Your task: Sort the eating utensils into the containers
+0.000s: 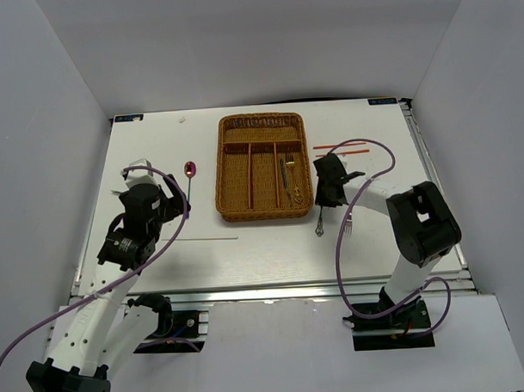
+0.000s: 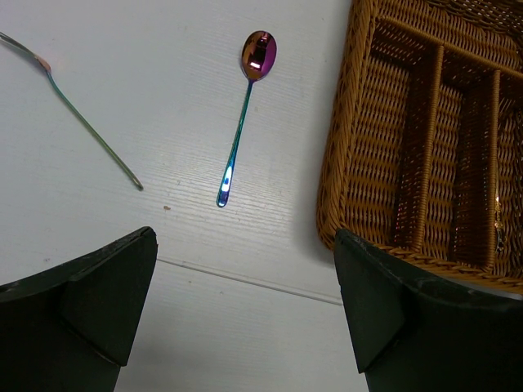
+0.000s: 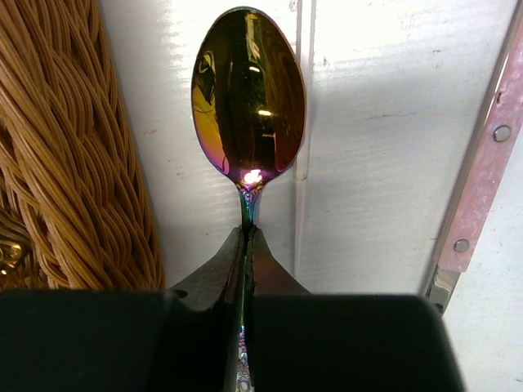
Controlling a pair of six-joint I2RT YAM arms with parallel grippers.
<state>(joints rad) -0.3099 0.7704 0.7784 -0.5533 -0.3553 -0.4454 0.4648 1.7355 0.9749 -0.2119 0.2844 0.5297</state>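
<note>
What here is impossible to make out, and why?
Right wrist view: handle of the held spoon, hidden behind the shut right gripper.
Left wrist view: head of the slim utensil, cut off by the left edge.
Top view: pieces in the wicker tray, too small to identify.

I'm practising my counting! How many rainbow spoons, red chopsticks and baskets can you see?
Rainbow spoons: 2 (one lying on the table, another held in the right gripper)
Red chopsticks: 2
Wicker basket: 1
Total: 5
</note>
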